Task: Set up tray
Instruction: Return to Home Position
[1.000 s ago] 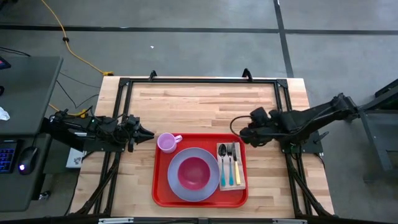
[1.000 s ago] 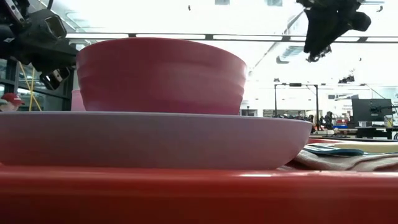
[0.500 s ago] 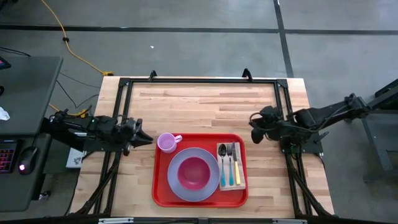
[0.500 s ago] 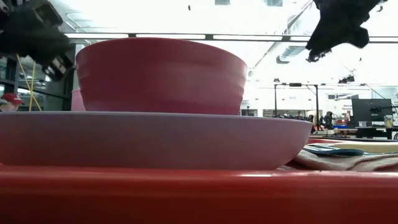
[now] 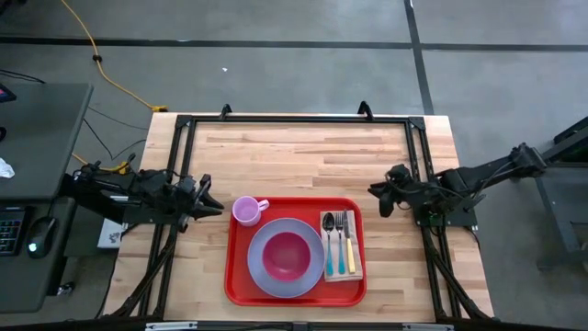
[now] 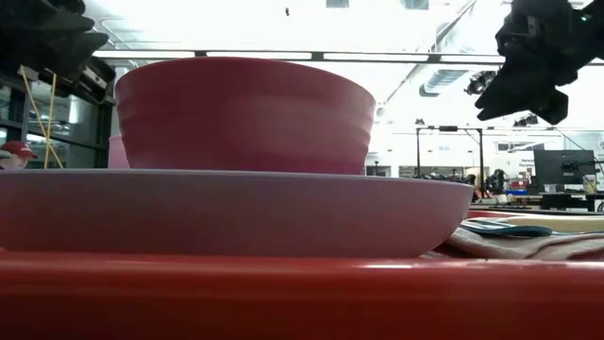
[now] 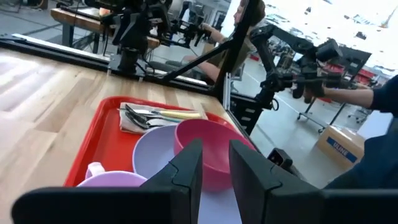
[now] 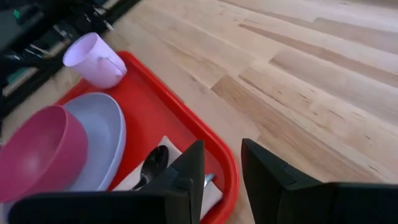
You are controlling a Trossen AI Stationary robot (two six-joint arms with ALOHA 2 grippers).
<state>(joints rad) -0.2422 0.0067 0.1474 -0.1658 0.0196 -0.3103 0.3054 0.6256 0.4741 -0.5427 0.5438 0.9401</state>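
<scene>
1. While both arms move at the table's sides, the tray [image 5: 237, 292] is seen lying on the table [image 5: 303, 152] between them, close to the front edge.
2. Its long side is laid across, from one arm toward the other, so a short end is turned to each claw.
3. The left gripper [image 5: 217, 204] is just beside the left end, near the cup [image 5: 245, 211]. Its fingers are parted by a small gap, and nothing is held.
4. The right gripper [image 5: 378, 197] is just beside the right end, near the napkin [image 5: 358, 268]. A small gap is seen there too, and nothing is gripped.
5. Neither claw can be called nearer.
6. The tray looks fully set, so only a pull away from it is thought to be needed.
7. The table is made of pale wood planks and is edged by a black frame.
8. Around it a grey floor, a yellow cable [image 5: 96, 57] and a desk [image 5: 46, 138] are seen. A person's dark sleeve [image 7: 382, 102] is shown in the left wrist view.
</scene>
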